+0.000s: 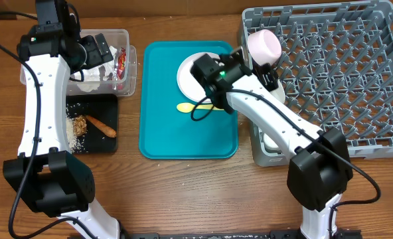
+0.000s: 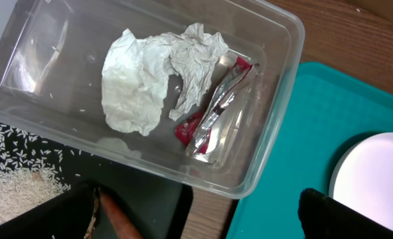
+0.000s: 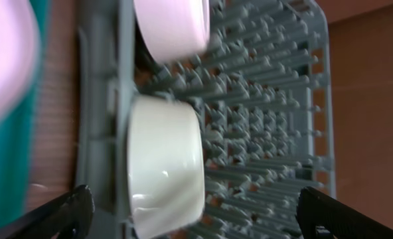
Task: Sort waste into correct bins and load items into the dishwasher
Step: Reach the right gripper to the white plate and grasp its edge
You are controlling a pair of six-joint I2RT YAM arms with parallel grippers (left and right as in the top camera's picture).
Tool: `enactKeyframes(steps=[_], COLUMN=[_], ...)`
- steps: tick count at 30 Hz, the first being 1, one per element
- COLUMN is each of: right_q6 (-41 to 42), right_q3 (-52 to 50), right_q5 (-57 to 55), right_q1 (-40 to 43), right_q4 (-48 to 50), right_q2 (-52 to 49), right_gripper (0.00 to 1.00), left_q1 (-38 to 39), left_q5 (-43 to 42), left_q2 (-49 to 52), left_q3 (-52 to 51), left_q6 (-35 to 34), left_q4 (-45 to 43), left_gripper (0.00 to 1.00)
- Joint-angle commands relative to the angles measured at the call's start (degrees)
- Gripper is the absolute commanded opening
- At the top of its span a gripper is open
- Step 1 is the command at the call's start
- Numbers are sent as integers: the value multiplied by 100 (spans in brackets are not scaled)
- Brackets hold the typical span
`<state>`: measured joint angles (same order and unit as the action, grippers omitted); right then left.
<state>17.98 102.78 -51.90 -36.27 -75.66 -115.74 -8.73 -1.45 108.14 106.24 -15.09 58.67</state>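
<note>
My left gripper (image 1: 98, 52) hangs open and empty over the clear tub (image 2: 286, 73), which holds crumpled white paper (image 2: 147, 79) and a red wrapper (image 2: 213, 113). The black tray (image 1: 103, 106) beside it carries rice (image 2: 10, 172), a brown lump (image 1: 80, 124) and a carrot stick (image 1: 102, 125). My right gripper (image 3: 196, 219) is open at the left edge of the grey rack (image 1: 342, 73). A white bowl (image 3: 166, 166) stands on edge among the pegs between its spread fingers, and neither finger touches it. A pink bowl (image 1: 264, 45) stands just beyond.
The teal tray (image 1: 183, 136) lies in the middle with a white plate (image 1: 188, 76) and a yellow spoon (image 1: 188, 107) on it. My right arm crosses the tray's right edge. Most of the rack's pegs to the right are bare.
</note>
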Motion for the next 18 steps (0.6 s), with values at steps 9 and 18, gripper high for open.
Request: enactKeyframes(steps=[9, 18], right_q6=[13, 3082], right_q3=[1047, -275], right_q5=[4874, 4271], right_q1=[42, 92], right_q4=[1261, 2479], right_q2=[59, -20], right_gripper=[100, 63], left_q1=[17, 17], left_q5=[-4, -2], left_q2=[13, 13], left_q3=[118, 118], left_q6=[-79, -79], left_q4=[-20, -22], left_gripper=[100, 100])
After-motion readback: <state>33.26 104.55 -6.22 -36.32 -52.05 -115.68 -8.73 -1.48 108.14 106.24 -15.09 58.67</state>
